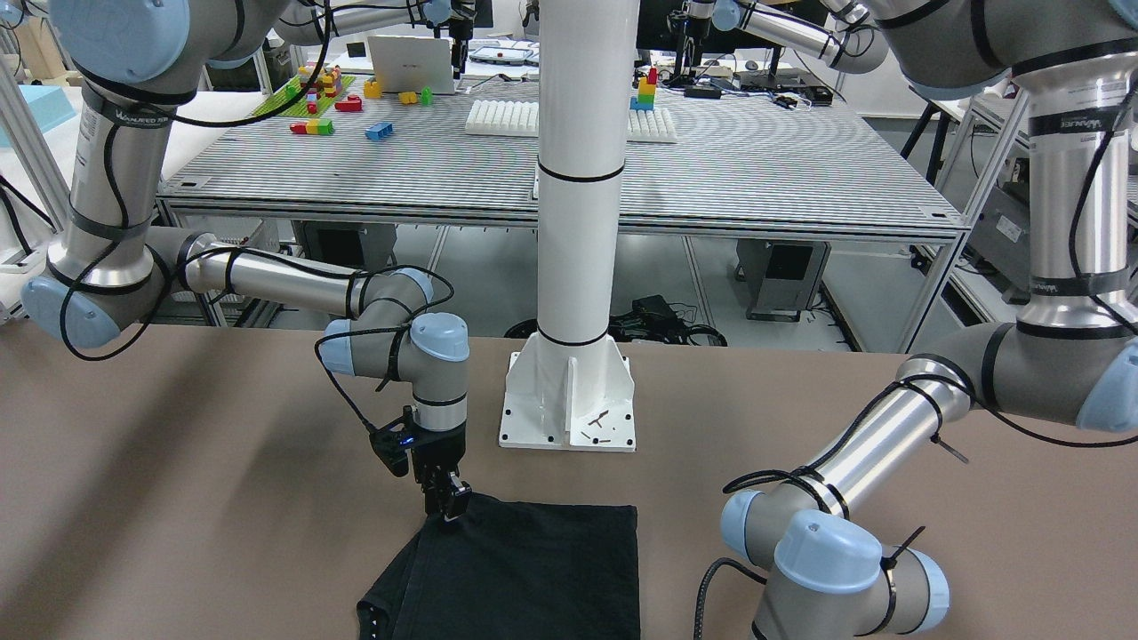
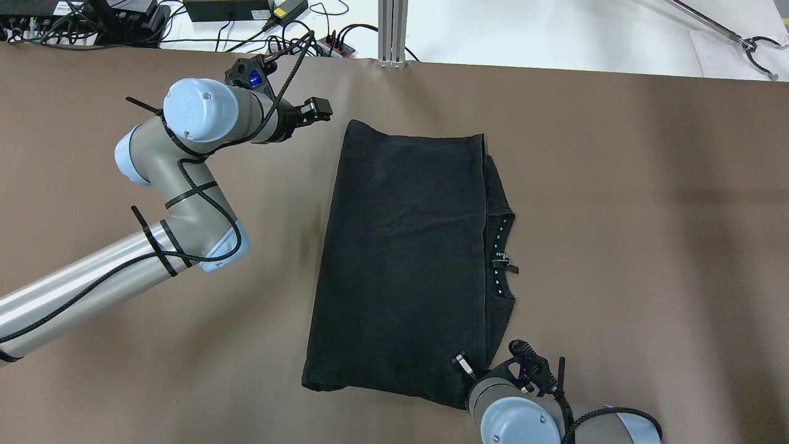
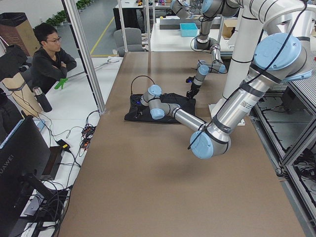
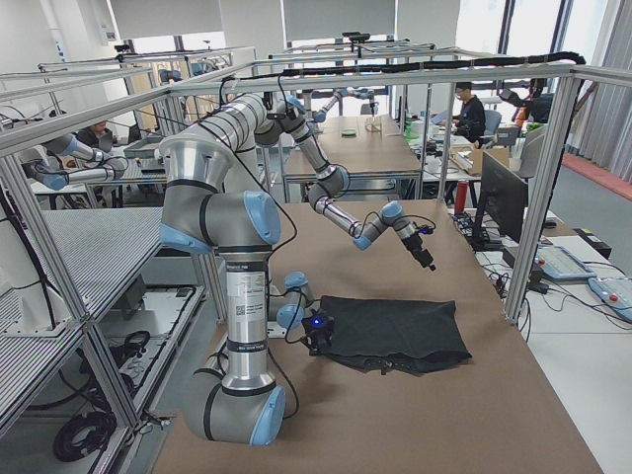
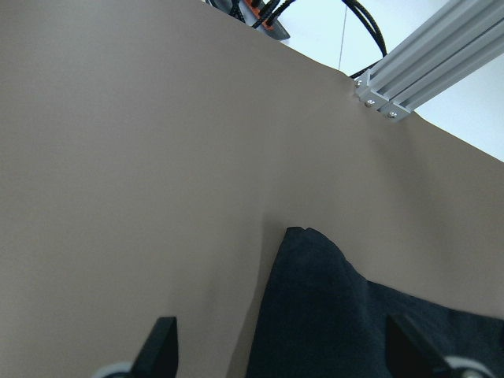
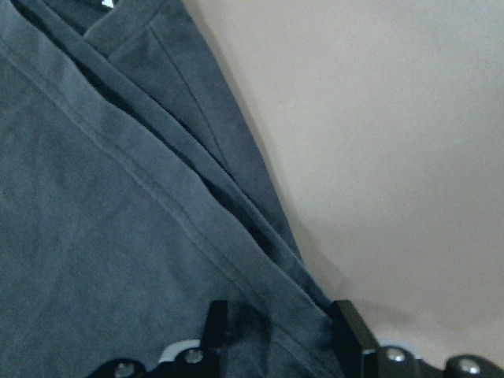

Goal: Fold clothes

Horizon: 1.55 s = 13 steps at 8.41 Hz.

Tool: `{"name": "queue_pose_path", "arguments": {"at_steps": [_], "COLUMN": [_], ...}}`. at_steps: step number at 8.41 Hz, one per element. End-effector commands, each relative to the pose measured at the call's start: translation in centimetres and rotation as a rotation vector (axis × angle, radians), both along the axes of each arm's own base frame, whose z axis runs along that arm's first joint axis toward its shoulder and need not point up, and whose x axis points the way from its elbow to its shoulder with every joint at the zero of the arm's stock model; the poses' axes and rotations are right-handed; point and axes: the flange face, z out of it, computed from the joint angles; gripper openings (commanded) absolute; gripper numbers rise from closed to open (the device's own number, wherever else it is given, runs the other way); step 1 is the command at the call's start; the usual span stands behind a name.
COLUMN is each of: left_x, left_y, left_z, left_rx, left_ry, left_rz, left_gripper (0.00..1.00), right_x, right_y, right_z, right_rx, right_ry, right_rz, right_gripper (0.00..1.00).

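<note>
Clothes (image 2: 400,246) lie folded; left end effector (image 5: 287,354) spread, right end effector (image 6: 279,323) part-spread astride corner

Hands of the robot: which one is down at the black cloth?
The right hand, at the corner of the cloth nearest the robot's right side. The left hand hangs open in the air, off the cloth.
</note>
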Motion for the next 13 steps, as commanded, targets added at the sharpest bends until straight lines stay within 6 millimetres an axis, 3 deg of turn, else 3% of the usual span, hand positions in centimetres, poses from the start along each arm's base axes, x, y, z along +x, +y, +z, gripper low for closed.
{"name": "queue_pose_path", "arguments": {"at_steps": [1,2,3,6,7,9,11,12,13], "left_x": [0.4,0.4,0.3,-0.1,0.4,0.7,1.5,3.5,4.8], "left_y": [0.4,0.5,0.6,1.2,1.5,1.9,5.3,10.8,18.0], "left_z": [-0.2,0.1,0.0,0.4,0.4,-0.9,-2.6,-1.8,-0.4], "left_rx": [0.000,-0.002,-0.003,-0.001,-0.002,-0.049,-0.123,-0.146,-0.142], "left_ry": [0.004,0.004,0.009,0.009,0.010,0.074,0.202,0.247,0.273], "left_rz": [-0.004,-0.004,-0.006,-0.010,-0.003,-0.025,-0.065,-0.068,-0.055], "left_gripper": [0.93,0.93,0.93,0.93,0.93,0.93,0.93,0.93,0.94], "right_x": [-0.3,-0.3,-0.3,0.4,1.3,2.4,3.0,3.1,3.0], "right_y": [0.0,0.0,0.0,-0.3,-0.3,-0.3,-0.5,-0.5,-0.4], "right_z": [0.0,0.0,-0.2,-1.2,-2.4,-3.5,-3.3,-3.1,-3.0], "right_rx": [-0.002,-0.003,-0.007,-0.001,0.003,0.007,0.009,0.008,0.008], "right_ry": [0.002,0.001,-0.006,-0.026,-0.047,-0.069,-0.069,-0.067,-0.063], "right_rz": [-0.001,0.000,0.006,0.010,0.013,0.014,0.019,0.019,0.015], "right_gripper": [0.50,0.29,0.00,0.00,0.00,0.00,0.00,0.00,0.00]}}
